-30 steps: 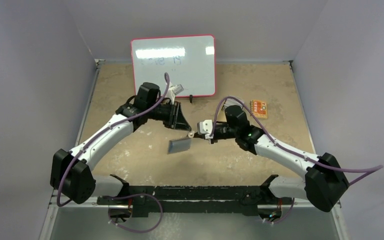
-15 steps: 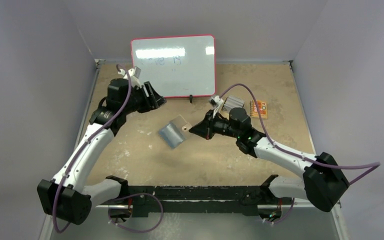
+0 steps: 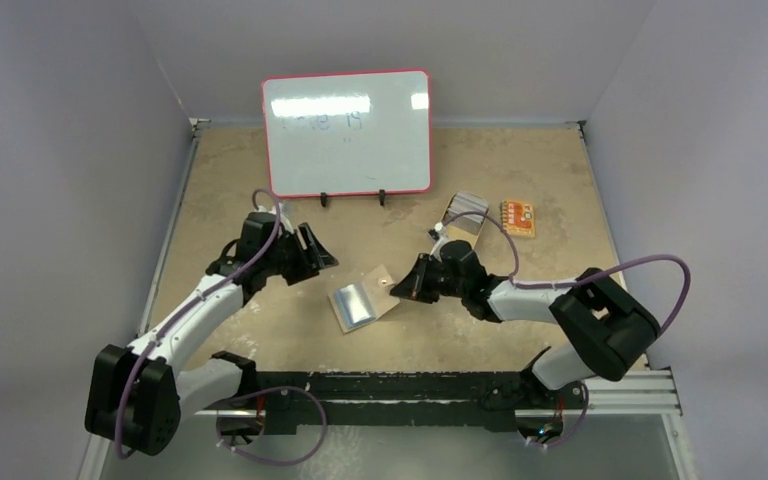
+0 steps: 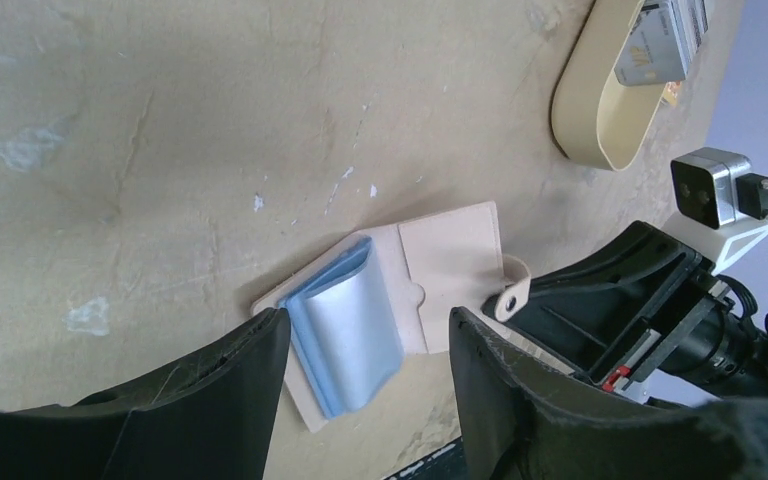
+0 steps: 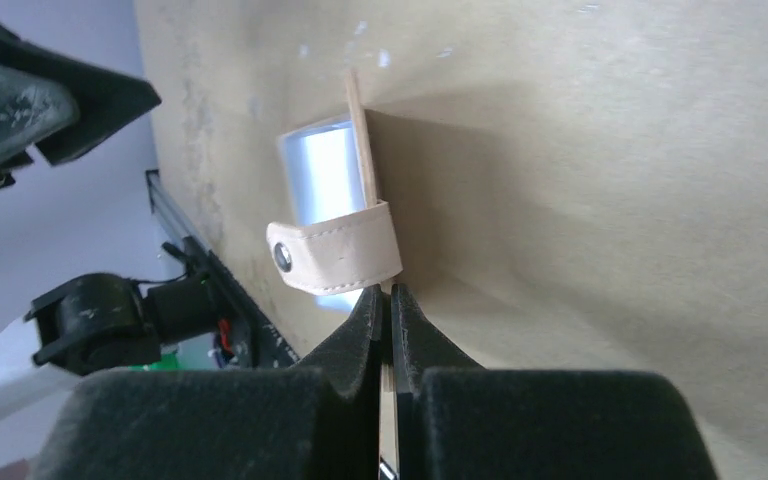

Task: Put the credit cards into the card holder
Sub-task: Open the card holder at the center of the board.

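The tan card holder (image 3: 378, 283) lies open on the table, its bluish clear sleeves (image 3: 352, 305) bulging up. It also shows in the left wrist view (image 4: 450, 268) with the sleeves (image 4: 345, 325) between my fingers. My left gripper (image 3: 318, 256) (image 4: 360, 400) is open and empty, just left of it. My right gripper (image 3: 398, 288) (image 5: 382, 295) is shut on the holder's thin right edge, beside the snap tab (image 5: 335, 262). Grey credit cards (image 3: 468, 212) (image 4: 660, 45) sit in a dish behind the right arm.
The tan oval dish (image 4: 600, 120) holds the cards at the back right. A small orange item (image 3: 518, 217) lies beside it. A red-framed whiteboard (image 3: 348, 130) stands at the back. Grey walls close in both sides.
My left arm has swung from the whiteboard down to just left of the card holder. My right arm has dropped lower, holding the holder, which has slid a little nearer.
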